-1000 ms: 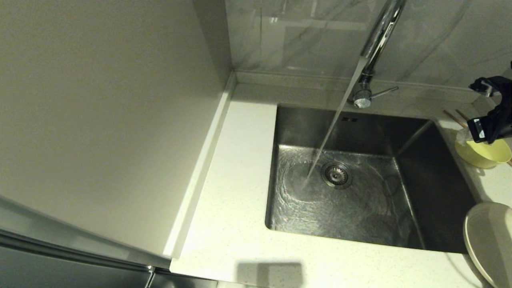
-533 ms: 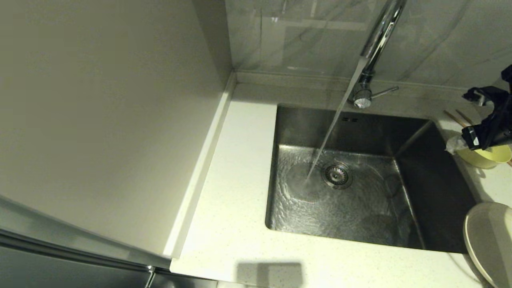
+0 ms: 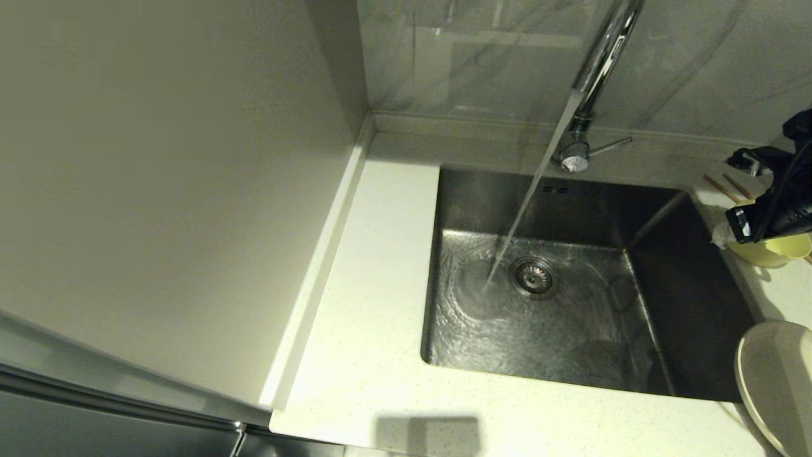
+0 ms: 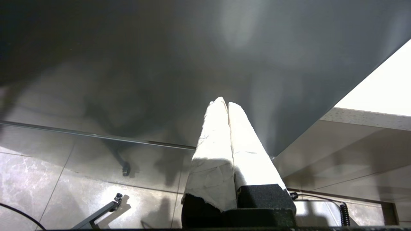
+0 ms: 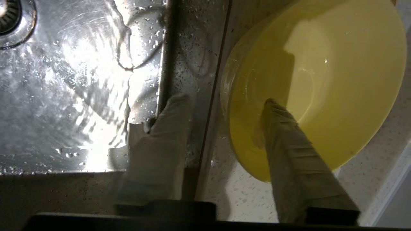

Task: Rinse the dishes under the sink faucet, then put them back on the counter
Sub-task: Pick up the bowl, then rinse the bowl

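The pale-yellow bowl sits on the counter just right of the sink. My right gripper is open and straddles the bowl's sink-side rim. One finger is inside the bowl and the other finger is outside, over the sink's edge. The cream plate lies at the front right. Behind the bowl, the chopsticks show only their ends. Water runs from the faucet into the sink. My left gripper is shut on nothing, parked beside the counter.
A plain beige wall panel stands along the counter's left side. The faucet's lever rod points right. The drain strainer is near the sink's middle, beside the stream. The speckled counter shows between my right fingers.
My right gripper has moved down and toward the sink over the bowl's near rim, covering more of the bowl. The bowl, plate and chopsticks have stayed in place.
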